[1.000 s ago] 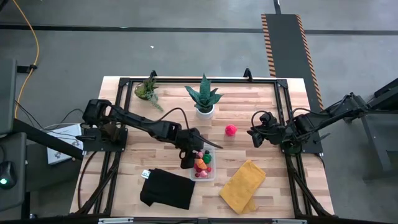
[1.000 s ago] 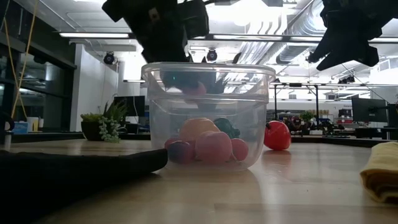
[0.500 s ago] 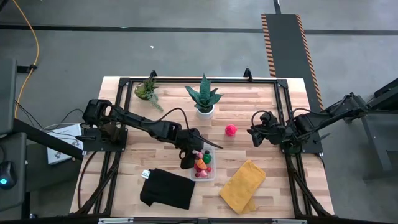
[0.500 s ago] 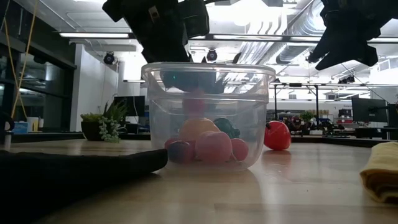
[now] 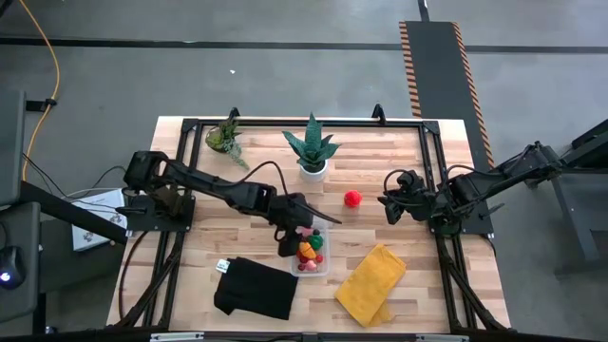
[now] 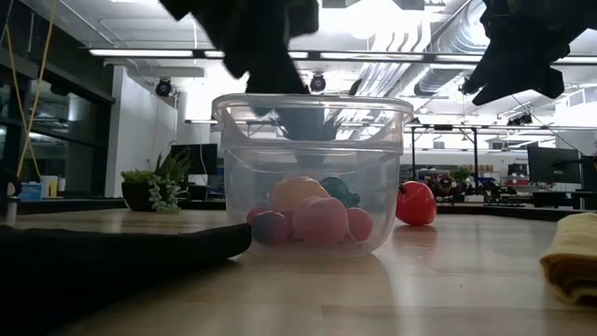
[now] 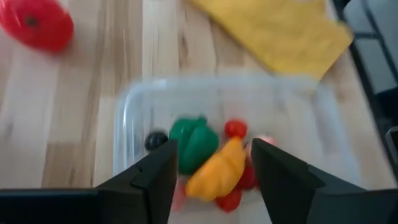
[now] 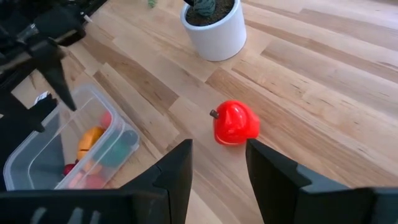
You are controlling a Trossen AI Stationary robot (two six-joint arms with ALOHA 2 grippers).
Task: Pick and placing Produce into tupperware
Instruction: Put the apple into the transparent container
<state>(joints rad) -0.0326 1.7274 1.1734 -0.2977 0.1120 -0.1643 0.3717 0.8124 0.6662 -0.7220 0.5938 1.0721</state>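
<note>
Red toy fruit [image 5: 352, 199] lies alone outside one clear tupperware [image 5: 324, 249].

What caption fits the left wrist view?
Open left gripper above the tupperware of produce; one red piece outside.

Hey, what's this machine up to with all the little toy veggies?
It is sorting toy produce into a clear tupperware. The left pincer hangs open and empty right above the tub, which already holds several pieces, among them a green one and an orange one. A red piece lies out on the table. The right pincer, open and empty, hovers near that red piece.
</note>
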